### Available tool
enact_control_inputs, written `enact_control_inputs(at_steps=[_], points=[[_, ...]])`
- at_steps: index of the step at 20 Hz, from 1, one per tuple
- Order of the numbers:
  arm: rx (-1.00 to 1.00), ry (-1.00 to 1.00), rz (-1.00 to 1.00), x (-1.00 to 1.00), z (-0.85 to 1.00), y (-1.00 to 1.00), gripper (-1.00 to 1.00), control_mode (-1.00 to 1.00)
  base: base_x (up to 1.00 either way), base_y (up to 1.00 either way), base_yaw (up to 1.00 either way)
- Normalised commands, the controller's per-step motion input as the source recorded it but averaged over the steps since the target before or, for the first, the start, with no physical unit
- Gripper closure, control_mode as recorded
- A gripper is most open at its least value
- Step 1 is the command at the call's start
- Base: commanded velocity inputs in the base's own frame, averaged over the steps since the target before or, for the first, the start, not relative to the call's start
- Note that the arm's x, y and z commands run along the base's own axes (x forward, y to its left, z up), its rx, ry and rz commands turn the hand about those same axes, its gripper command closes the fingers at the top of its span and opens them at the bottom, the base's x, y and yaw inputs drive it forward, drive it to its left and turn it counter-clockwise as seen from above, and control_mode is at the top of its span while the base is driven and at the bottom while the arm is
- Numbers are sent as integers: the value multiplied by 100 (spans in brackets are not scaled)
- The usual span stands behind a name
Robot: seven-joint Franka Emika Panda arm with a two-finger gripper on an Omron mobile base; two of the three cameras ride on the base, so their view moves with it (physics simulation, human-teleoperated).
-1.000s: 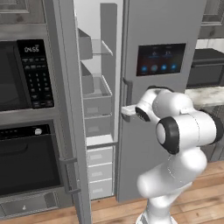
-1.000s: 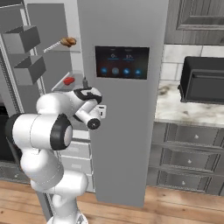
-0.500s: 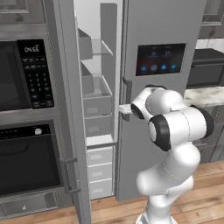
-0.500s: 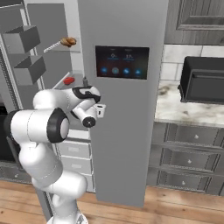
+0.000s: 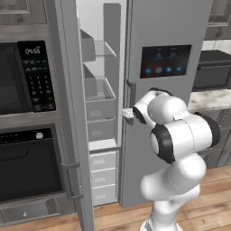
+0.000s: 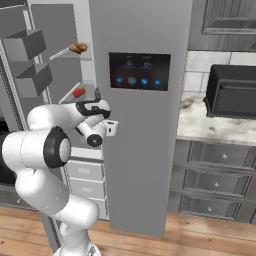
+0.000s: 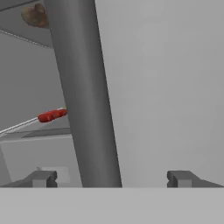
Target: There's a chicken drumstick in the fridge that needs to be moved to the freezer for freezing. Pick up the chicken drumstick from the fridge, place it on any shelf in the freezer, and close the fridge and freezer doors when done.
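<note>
The small lumpy golden-brown chicken drumstick [image 6: 77, 48] lies on an upper clear glass shelf of the narrower freezer compartment [image 5: 101, 131], near the shelf's front edge, so by my reading the carrying is done and the closing of doors is in hand. The wider matte grey fridge door with its dark screen panel [image 6: 145, 115] looks shut; the narrow grey freezer door [image 5: 72, 126] stands wide open. The white arm's two-finger pincer [image 7: 109, 178] has its tips spread fully apart and holds nothing, and the fridge door's vertical grey bar handle [image 7: 85, 96] rises between them, nearer the left tip, seemingly untouched. A small red item [image 6: 78, 92] rests on a lower freezer shelf. To do this step well, I judge the arm should back away from that handle, reach around to the outer face of the open freezer door and push it steadily until it seats, keeping clear of the shelf edges. The microwave's display [image 5: 32, 51] reads roughly "04:55"; the screen panel's text is too small to read.
</note>
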Motion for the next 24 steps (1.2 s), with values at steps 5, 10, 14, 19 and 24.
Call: enact_control_inputs(at_steps=[5,10,14,19,24], points=[[0,0,-1,-74,27,0,-100,-100,0,0,0],[0,0,-6,-79,71,-27,-100,-100,0,0,0],[2,0,-4,-54,100,-55,-100,-100,0,0,0],[6,3,-1,-83,95,-37,-100,-100,0,0,0],[10,21,0,-94,100,-25,-100,-100,0,0,0]])
